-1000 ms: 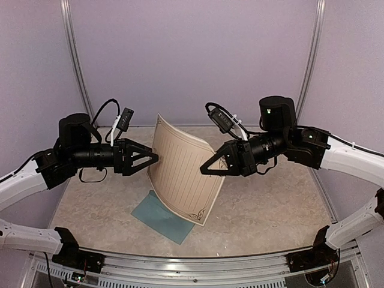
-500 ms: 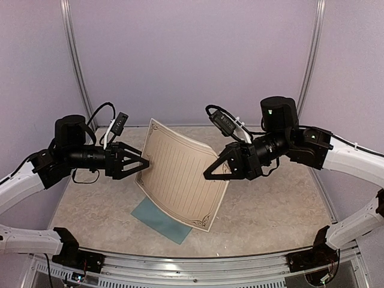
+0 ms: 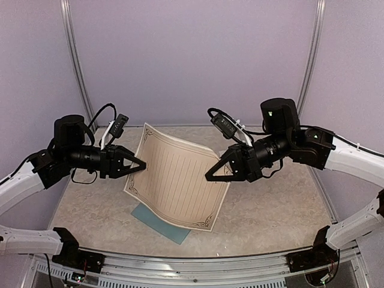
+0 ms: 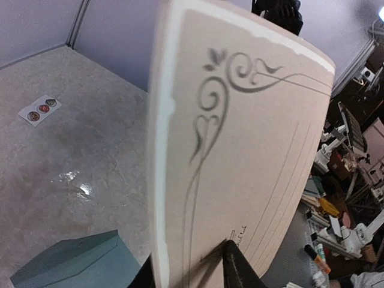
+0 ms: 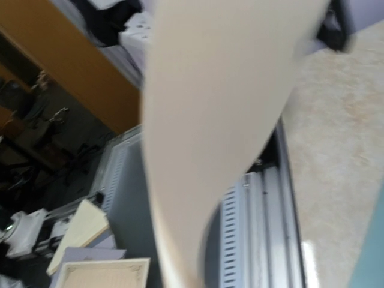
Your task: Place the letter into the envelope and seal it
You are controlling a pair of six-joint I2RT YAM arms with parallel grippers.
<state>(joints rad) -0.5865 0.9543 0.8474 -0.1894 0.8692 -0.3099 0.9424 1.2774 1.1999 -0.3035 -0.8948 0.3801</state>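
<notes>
Straddling the left edge of the letter with my left pincer; jaws sit either side of the sheet, cannot tell if they pinch. Letter hangs tilted in the air over the envelope, which lies flat on the tabletop, mostly hidden beneath. Right pincer clamped on the right edge, carrying it, probably for a two-handed fold. Right wrist view: blurred blank paper, fingers hidden.
</notes>
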